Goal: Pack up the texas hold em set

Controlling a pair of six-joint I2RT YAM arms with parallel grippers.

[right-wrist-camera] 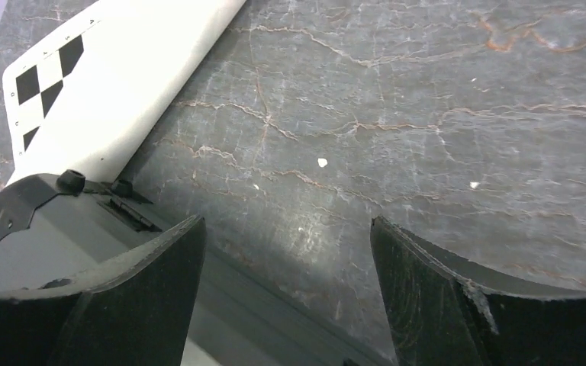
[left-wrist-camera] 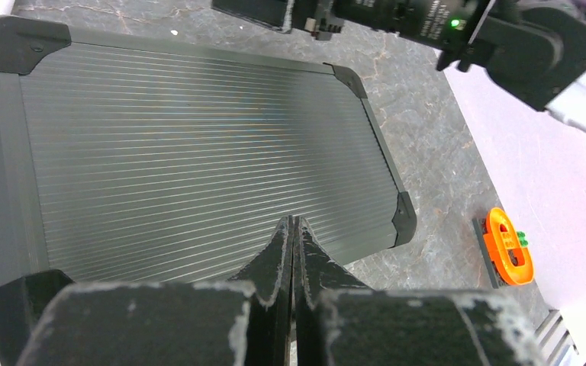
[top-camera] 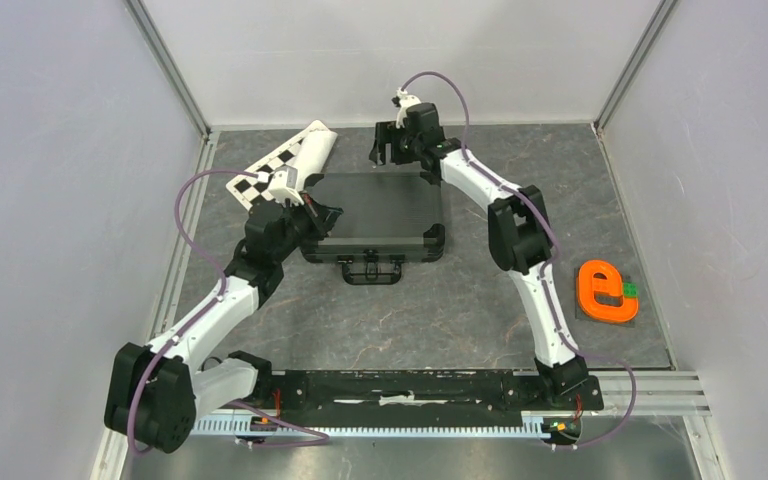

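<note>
The black case (top-camera: 375,212) is lying shut and flat in the middle of the table (top-camera: 460,310), handle facing the arms. The left gripper (left-wrist-camera: 291,229), fingers pressed together on nothing, is poised over its ribbed lid. The right gripper (right-wrist-camera: 286,236), fingers spread wide, is hanging above the far edge near the checkered board (top-camera: 305,155).

The top view looks steeply down from high behind the near edge, taking in the whole table (top-camera: 440,320). The left wrist view sits close above the case (left-wrist-camera: 198,152), facing rightward across its lid. The right wrist view looks down close past the case's back corner to the board (right-wrist-camera: 122,84). All three share the case.
</note>
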